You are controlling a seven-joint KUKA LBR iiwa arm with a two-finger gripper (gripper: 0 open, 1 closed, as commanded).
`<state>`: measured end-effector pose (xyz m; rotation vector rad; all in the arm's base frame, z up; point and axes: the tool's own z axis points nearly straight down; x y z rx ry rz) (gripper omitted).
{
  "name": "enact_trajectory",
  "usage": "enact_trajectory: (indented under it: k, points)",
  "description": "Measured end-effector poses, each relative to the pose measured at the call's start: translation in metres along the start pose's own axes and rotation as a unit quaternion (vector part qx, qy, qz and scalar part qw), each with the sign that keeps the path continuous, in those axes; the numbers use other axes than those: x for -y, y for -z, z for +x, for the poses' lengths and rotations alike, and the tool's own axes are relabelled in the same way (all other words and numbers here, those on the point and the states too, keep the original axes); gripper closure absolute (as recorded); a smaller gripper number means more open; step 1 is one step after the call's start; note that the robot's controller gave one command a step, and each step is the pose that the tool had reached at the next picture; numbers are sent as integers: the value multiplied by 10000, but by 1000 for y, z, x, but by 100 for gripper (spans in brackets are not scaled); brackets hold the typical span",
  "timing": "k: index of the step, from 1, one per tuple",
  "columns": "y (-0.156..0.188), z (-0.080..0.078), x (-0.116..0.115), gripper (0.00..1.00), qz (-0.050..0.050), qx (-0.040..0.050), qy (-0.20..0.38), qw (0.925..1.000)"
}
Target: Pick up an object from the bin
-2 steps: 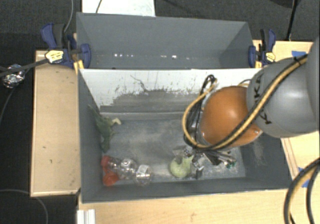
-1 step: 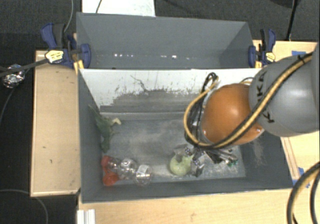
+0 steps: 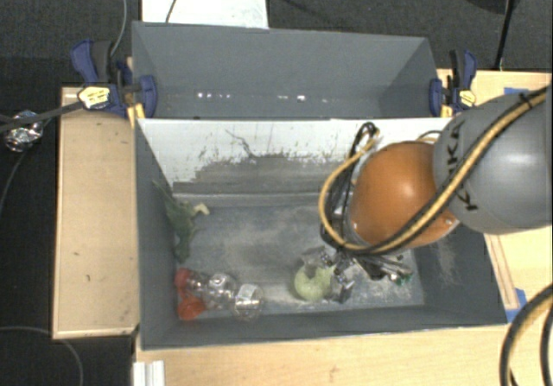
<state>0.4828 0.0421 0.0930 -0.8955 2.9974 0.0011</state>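
Note:
My gripper (image 3: 339, 276) is low in the bin near the front wall, right of the middle, below the orange wrist cover. A pale green roundish thing (image 3: 308, 285) lies right against its fingertips on the left side. A small dark green bit (image 3: 402, 280) lies just right of the gripper on the bin floor.
A green toy figure (image 3: 181, 224) lies by the left wall. A clear plastic thing with a red end (image 3: 207, 294) lies in the front left corner. The arm and its cables cover the bin's right part.

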Motion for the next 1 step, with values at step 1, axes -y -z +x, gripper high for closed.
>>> enact_trajectory:
  k: [1]
  points:
    - [9,0,0,100,-8,-12,-3,10000]
